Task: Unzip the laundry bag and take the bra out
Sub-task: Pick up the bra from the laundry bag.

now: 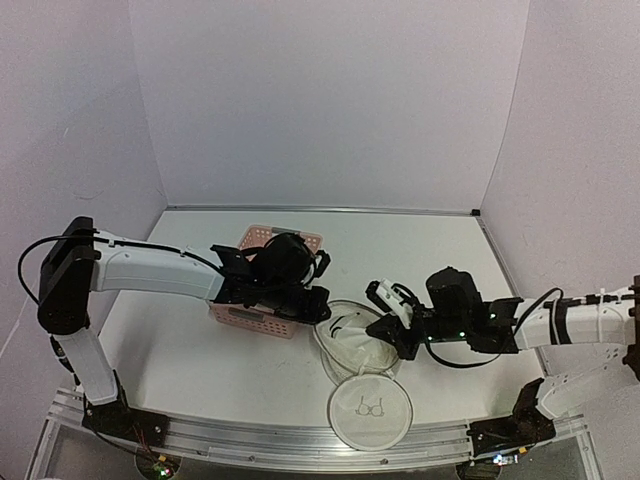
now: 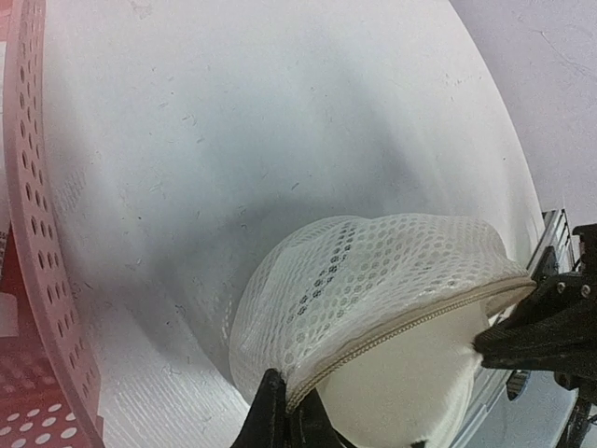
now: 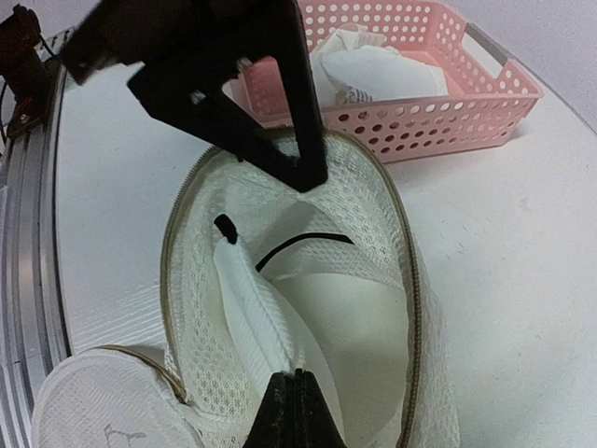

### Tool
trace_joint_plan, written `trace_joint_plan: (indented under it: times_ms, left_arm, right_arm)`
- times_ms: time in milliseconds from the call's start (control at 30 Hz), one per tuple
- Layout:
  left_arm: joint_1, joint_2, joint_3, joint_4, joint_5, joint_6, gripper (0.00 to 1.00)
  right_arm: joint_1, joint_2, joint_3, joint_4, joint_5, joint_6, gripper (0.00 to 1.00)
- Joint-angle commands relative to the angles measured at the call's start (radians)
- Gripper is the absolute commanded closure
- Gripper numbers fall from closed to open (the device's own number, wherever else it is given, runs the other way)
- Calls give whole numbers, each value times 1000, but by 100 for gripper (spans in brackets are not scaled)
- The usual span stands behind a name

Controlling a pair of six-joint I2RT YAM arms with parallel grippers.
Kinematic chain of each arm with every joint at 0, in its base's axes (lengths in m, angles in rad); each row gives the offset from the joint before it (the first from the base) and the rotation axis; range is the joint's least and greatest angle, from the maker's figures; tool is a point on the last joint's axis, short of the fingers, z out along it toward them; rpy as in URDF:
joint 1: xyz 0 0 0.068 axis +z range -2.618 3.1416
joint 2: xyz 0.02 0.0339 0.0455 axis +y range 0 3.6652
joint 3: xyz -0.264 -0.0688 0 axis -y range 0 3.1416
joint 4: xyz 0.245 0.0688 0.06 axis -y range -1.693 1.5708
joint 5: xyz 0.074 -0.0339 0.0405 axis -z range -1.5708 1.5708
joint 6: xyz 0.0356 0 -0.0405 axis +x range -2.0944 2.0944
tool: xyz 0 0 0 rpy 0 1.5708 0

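The white mesh laundry bag (image 1: pixel 340 362) lies unzipped between the arms, its round lid (image 1: pixel 371 410) with the bra drawing flopped open toward the near edge. My left gripper (image 1: pixel 322 316) is shut on the bag's far rim, pinching mesh and zipper edge (image 2: pixel 284 411). The white bra (image 3: pixel 364 317) with a thin black strap (image 3: pixel 300 245) sits inside the open bag (image 3: pixel 187 308). My right gripper (image 3: pixel 297 387) is shut on a fold of the bra's fabric at the near side of the opening; it also shows in the top view (image 1: pixel 385 343). The left gripper (image 3: pixel 308 173) appears across the opening.
A pink slotted basket (image 1: pixel 245 318) stands under the left arm behind the bag, with a white item (image 3: pixel 382 70) inside it. White walls enclose the table on three sides. A metal rail (image 1: pixel 250 440) runs along the near edge.
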Motion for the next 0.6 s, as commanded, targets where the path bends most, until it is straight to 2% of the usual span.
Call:
trace_joint_plan:
  times_ms: [0, 300, 567]
  left_arm:
    - [14, -23, 62, 23, 5, -2, 100]
    - [13, 33, 69, 23, 69, -1, 100]
    - [12, 47, 69, 24, 89, 4, 100]
  right_arm:
    - [11, -102, -11, 57, -23, 4, 100]
    - [20, -259, 27, 88, 6, 29, 100]
    - [24, -329, 54, 143, 61, 55, 100]
